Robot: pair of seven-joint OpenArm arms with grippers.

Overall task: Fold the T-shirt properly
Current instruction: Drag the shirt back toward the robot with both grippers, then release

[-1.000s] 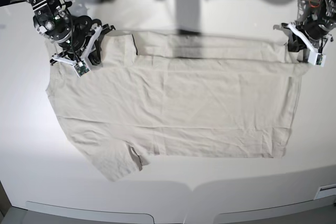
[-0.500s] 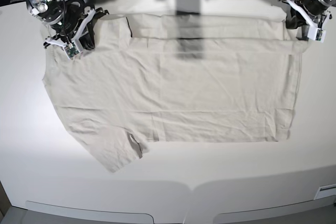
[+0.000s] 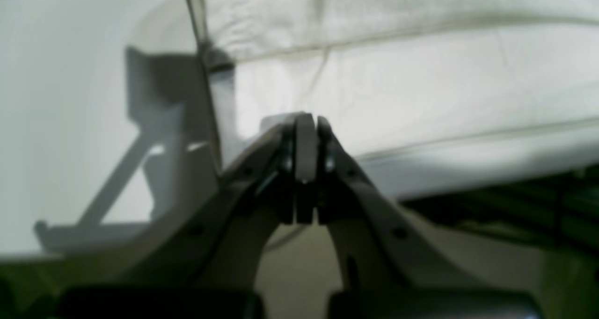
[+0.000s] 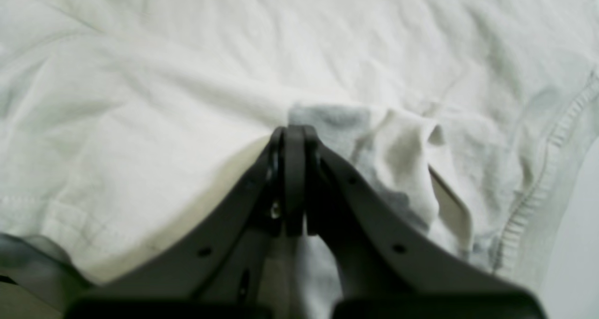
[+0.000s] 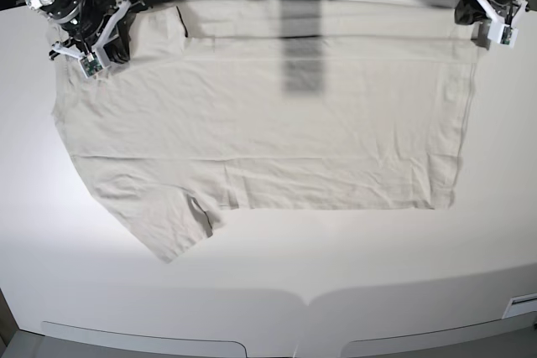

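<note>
So the T-shirt is lying spread out on the white table, stretched sideways with one sleeve sticking out toward the near left corner. The right gripper is sitting at the far left edge with its jaws pinched together on a bunched bit of fabric, and the ribbed collar is just beside it. The left gripper is at the far right corner, jaws pressed tight on the shirt's edge there. Wrist views are blurry.

T-shirt dragged toward far edge, both hands too
</note>
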